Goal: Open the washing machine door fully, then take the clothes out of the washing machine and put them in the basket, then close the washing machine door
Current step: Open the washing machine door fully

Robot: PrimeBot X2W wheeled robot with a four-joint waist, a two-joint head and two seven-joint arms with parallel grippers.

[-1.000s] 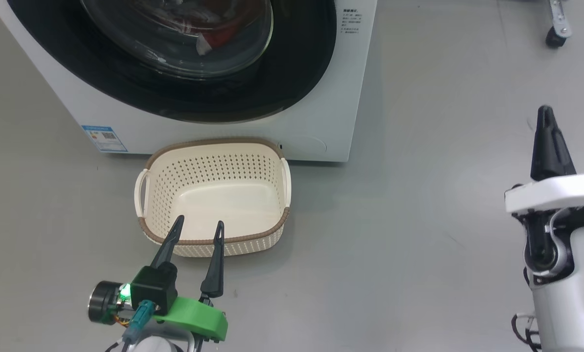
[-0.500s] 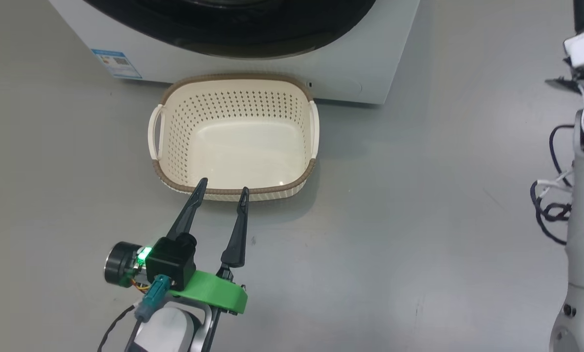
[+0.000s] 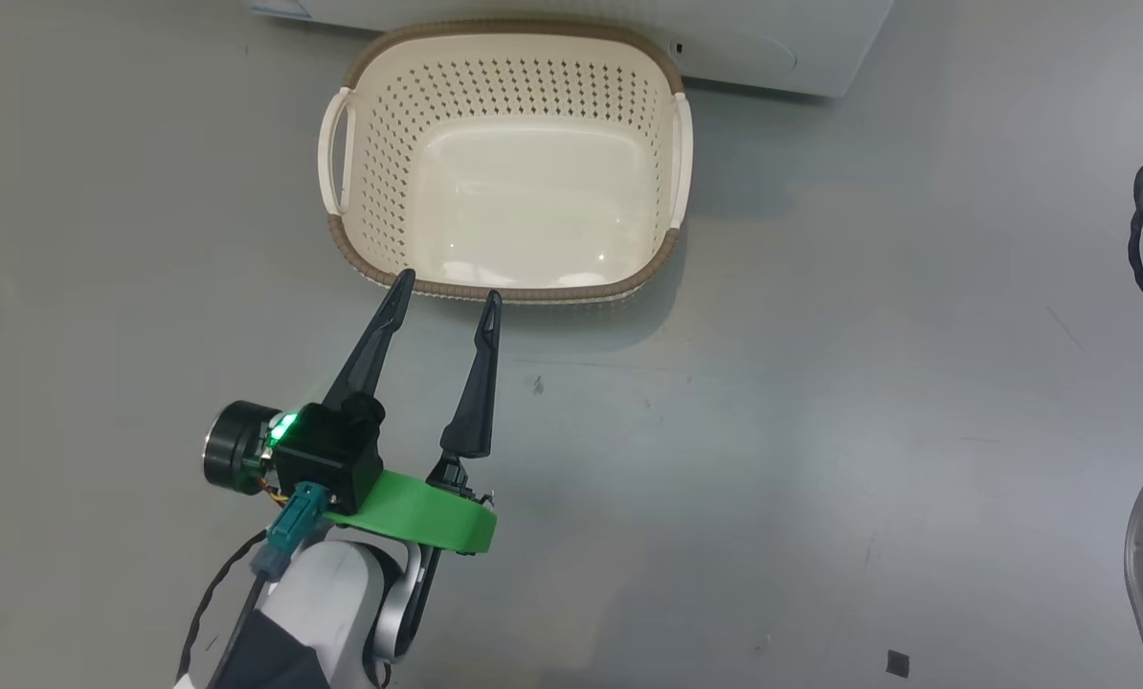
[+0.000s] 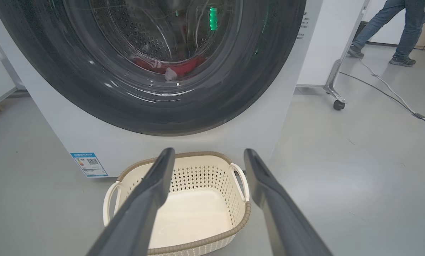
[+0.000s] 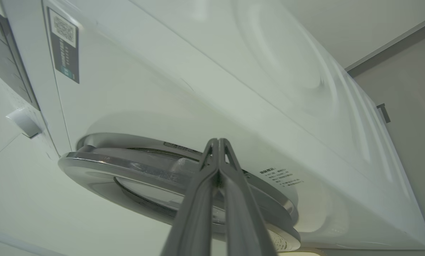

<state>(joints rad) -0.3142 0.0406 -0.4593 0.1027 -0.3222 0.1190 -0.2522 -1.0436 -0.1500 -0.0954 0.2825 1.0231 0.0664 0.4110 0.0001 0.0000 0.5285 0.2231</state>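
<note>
Door (image 4: 56, 78) slightly ajar on the washer (image 4: 127, 149) front. Blue sticker (image 4: 89, 164) at the washer's 7 o'clock corner. Clothes (image 4: 166, 67), red, behind the glass at 6 o'clock in the drum. Basket (image 3: 514, 81) on the floor just in front of the washer. Left gripper (image 3: 450, 285) fingers spread wide, tips at the basket's near rim, basket at its 12 o'clock. Right gripper (image 5: 218, 142) fingers pressed together, tip by the door's chrome edge, contact can't tell. Wheeled stand (image 4: 337, 104) and a person's legs (image 4: 408, 32) at 2 o'clock.

Dark long-fingered pincer (image 3: 451, 284), green bracket (image 3: 418, 517), white forearm (image 3: 327, 593)
</note>
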